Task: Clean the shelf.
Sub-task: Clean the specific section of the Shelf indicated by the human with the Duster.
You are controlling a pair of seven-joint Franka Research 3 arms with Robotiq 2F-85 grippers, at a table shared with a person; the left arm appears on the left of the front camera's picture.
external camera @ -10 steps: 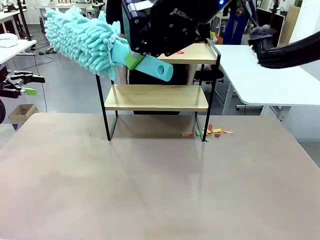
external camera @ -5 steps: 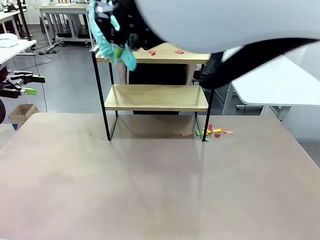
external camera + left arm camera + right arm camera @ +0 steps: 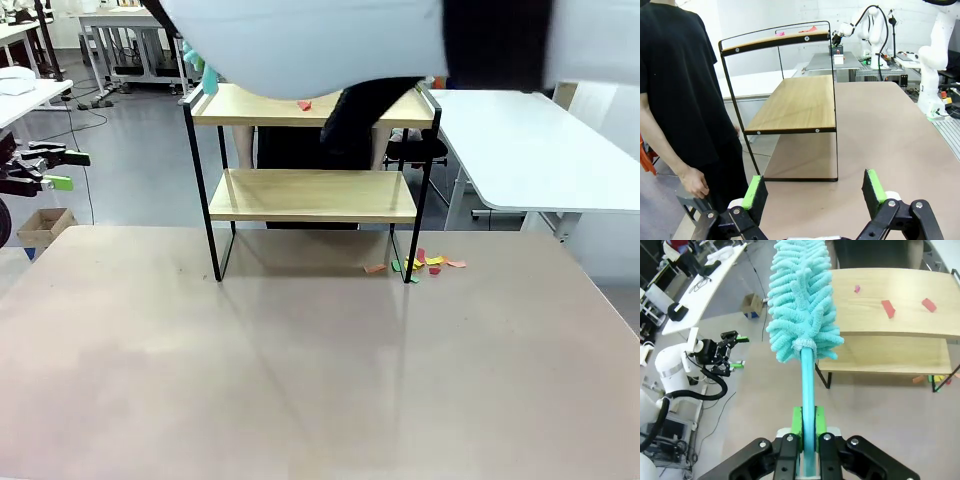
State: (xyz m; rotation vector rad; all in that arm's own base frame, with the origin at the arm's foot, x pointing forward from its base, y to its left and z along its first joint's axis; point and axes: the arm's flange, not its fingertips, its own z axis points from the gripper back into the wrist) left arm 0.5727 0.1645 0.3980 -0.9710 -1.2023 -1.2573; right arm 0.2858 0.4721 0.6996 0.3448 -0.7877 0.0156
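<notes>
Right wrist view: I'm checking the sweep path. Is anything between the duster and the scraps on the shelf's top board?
Nothing visible. The duster, held in the right gripper, is by the top board's end; bare wood runs from it to the red and pink scraps.

The shelf stands on the table, near its far edge. Coloured paper scraps lie on the table, around and just beside the shelf's right front leg. On the shelf's top board lie two red scraps and a pink scrap, apart from one another.
</notes>
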